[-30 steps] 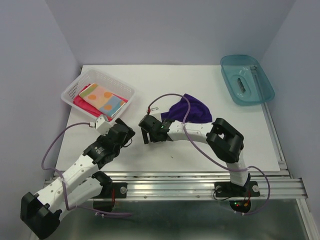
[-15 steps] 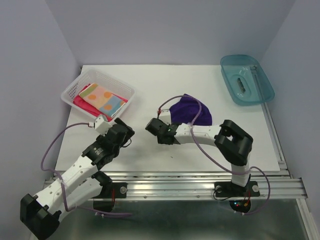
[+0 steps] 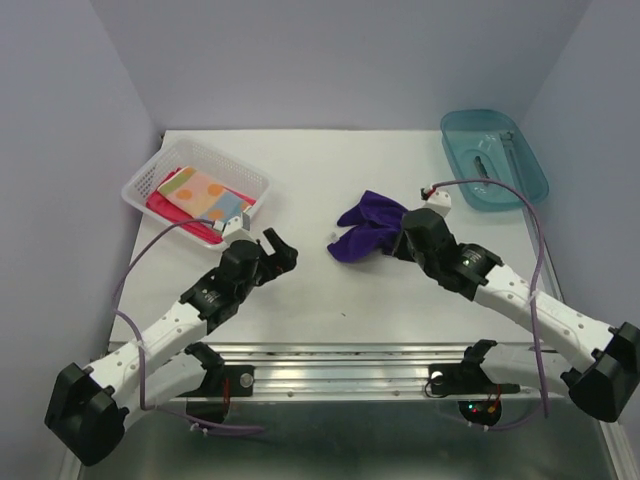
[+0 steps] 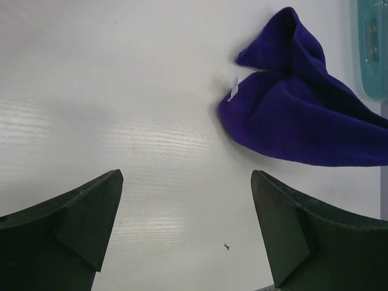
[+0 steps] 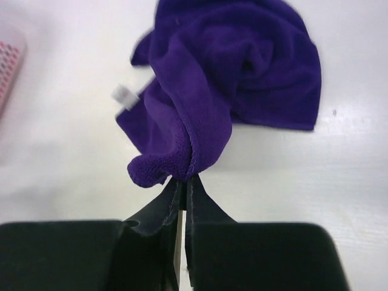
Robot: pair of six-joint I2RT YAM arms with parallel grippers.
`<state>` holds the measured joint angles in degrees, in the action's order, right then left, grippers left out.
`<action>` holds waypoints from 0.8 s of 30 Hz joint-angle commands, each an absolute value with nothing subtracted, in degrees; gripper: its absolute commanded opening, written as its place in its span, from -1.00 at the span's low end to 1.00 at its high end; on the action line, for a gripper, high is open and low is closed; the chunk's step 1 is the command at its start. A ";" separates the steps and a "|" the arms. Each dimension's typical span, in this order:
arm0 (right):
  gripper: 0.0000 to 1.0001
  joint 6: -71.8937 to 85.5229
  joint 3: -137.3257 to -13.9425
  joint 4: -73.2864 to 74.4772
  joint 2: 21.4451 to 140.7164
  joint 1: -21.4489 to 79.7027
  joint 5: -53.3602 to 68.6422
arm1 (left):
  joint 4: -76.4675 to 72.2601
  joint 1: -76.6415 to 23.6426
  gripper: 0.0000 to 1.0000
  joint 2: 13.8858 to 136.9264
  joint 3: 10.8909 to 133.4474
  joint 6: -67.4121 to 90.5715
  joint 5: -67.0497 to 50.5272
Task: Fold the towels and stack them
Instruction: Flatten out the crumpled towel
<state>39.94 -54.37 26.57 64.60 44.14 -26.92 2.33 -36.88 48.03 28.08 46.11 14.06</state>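
The dark purple towel [image 3: 368, 226] lies crumpled on the white bench [image 3: 330, 160], a little toward 1 o'clock from its middle. The right fingers [image 5: 193, 200] are pressed together on a rolled edge of that towel at its 3 o'clock side. In the right wrist view the pinched hem bulges just above the tips, and the rest of the cloth spreads away from them in loose folds. A small white tag [image 5: 124, 96] sticks out of the towel's edge at about 9 o'clock in that view.

The left fingers [image 4: 91, 212] stand wide apart with nothing between them. They hover over bare bench at about 9 o'clock from the purple towel, apart from it.

At 10 o'clock on the bench stands the white perforated basket [image 3: 150, 180]. Inside it the orange polka-dot towel [image 3: 200, 193] lies folded on top of the pink-red towel [image 3: 165, 207]. A teal tray [image 3: 530, 175] sits at 2 o'clock by the bench's edge.
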 commanded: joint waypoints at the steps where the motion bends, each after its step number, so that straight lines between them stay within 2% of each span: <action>1: -0.99 40.42 -47.21 34.18 59.43 42.72 -22.06 | -8.42 -36.91 0.97 53.41 27.95 40.52 5.55; 6: -0.99 42.36 -42.02 36.04 56.07 41.66 -23.12 | -11.69 -38.05 0.97 64.58 30.14 41.13 3.16; 10: -0.99 42.54 -39.56 32.27 57.82 40.96 -22.06 | -11.78 -39.37 0.97 76.78 36.36 41.31 4.13; 19: -0.99 41.49 -38.06 28.39 60.91 39.90 -20.57 | -9.59 -40.34 0.98 93.06 50.26 42.37 8.52; 22: -0.99 41.05 -37.18 27.34 61.00 39.29 -19.95 | -7.74 -41.13 0.91 98.24 53.87 40.70 9.22; 24: -0.99 41.04 -36.92 27.07 60.82 38.94 -19.95 | -4.23 -42.18 0.79 100.19 56.77 40.17 9.14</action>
<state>41.69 -38.13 30.70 61.21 39.81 -20.36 -8.64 -40.56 97.82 52.77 42.09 7.38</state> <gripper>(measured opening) 0.038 0.929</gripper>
